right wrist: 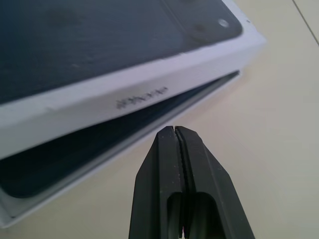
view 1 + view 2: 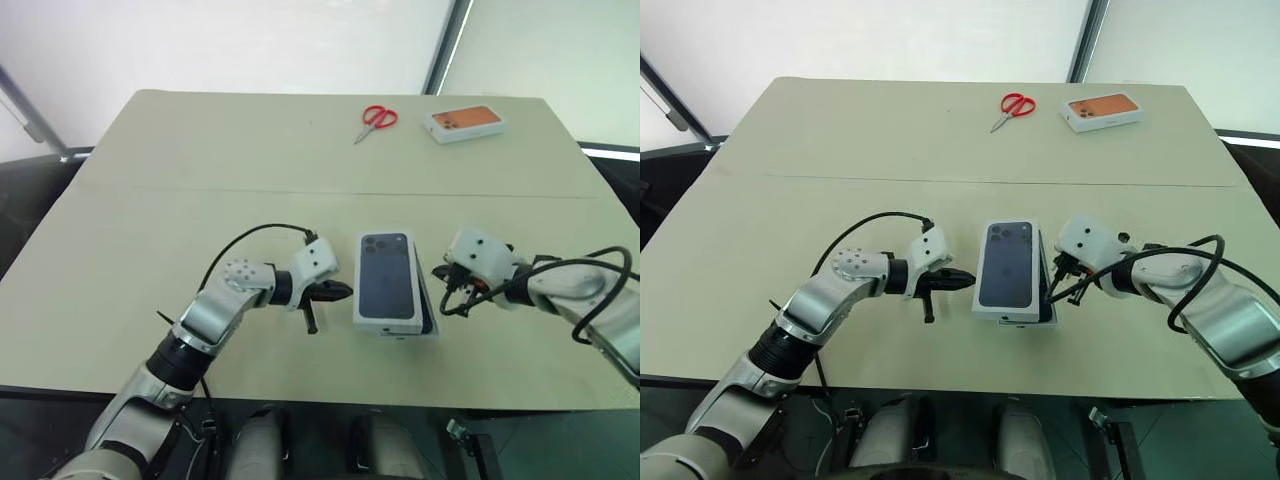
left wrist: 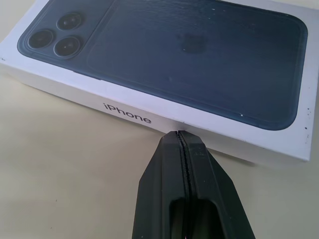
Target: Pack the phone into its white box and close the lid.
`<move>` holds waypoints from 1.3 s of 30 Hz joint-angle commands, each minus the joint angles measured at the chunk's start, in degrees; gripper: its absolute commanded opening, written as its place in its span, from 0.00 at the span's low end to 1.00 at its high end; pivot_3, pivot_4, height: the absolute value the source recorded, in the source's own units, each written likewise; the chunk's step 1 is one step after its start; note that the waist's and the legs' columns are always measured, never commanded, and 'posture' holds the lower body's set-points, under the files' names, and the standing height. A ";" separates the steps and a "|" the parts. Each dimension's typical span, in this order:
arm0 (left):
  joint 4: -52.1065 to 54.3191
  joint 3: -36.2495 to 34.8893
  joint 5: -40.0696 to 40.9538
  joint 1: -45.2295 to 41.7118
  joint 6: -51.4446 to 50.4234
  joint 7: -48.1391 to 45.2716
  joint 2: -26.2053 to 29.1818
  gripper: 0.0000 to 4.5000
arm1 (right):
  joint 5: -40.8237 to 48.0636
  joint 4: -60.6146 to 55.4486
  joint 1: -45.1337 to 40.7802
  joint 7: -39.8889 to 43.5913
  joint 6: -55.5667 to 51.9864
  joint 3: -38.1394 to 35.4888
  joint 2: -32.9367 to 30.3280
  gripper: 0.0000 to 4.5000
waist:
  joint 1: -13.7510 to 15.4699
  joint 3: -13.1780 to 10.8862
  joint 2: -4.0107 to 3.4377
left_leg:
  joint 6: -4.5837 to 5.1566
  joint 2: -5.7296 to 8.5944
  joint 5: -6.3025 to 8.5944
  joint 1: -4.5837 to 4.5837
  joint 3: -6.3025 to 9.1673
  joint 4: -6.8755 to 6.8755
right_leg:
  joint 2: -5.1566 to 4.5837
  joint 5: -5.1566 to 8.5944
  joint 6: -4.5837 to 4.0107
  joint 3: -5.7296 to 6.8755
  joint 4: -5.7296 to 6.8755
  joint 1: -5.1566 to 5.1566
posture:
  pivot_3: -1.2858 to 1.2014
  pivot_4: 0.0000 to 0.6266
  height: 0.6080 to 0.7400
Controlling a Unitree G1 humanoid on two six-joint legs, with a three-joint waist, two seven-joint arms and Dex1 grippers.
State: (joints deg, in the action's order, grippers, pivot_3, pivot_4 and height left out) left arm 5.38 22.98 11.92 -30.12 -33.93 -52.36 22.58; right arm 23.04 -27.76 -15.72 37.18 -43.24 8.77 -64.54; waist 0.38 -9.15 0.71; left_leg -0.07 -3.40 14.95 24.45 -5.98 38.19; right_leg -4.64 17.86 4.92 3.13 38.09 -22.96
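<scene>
While lid (image 2: 387,282) askew, scissors (image 2: 377,120), orange-pictured box (image 2: 464,123) far.

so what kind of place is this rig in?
Probably a lab or test room, not a home: one bare beige table set before pale wall panels, holding staged props, red scissors, an orange-pictured box and the lid.

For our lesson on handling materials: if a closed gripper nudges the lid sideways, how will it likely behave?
The lid looks like stiff cardboard, so it should probably slide as one piece. It sits askew, one edge raised over the white box, so it may skew further rather than drop on. Its flat shape makes rolling unlikely.
</scene>
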 commanded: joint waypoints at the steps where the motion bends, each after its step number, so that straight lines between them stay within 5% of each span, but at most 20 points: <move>1: 1.74 0.41 0.27 -0.99 0.36 -0.28 -1.13 0.00 | -0.72 -3.20 0.53 1.65 0.32 -2.56 0.38 0.01 | 0.24 0.00 0.00 | 0.00 -0.01 0.00 0.00 0.00 0.00 | -0.03 0.00 0.00 0.00 -0.01 0.01 | 0.52 0.24 0.91; 13: 4.65 1.26 1.57 -1.27 -1.32 -0.56 -5.48 0.00 | -3.13 -6.00 4.47 7.06 1.13 -4.69 0.02 0.01 | 0.19 0.00 0.00 | -0.07 0.03 -0.04 -0.02 0.03 0.01 | -0.02 0.00 0.00 0.01 -0.03 0.06 | 0.52 0.24 0.91; 39: 2.51 2.91 -0.51 -1.86 0.06 -3.10 -3.15 0.00 | -7.99 -6.26 8.40 10.24 1.24 -5.73 0.88 0.01 | 0.25 0.00 0.00 | -0.23 0.07 -0.13 -0.04 0.05 0.02 | -0.02 0.00 0.00 0.01 -0.02 0.09 | 0.52 0.24 0.91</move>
State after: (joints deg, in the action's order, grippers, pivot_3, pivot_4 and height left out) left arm 6.93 25.93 11.68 -31.31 -35.32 -55.06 19.61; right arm 15.01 -31.42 -6.99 46.74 -43.29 4.02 -63.93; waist 0.63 -9.14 0.71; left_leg -0.30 -3.33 14.82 24.41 -5.94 38.21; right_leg -4.66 17.87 4.92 3.14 38.07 -22.87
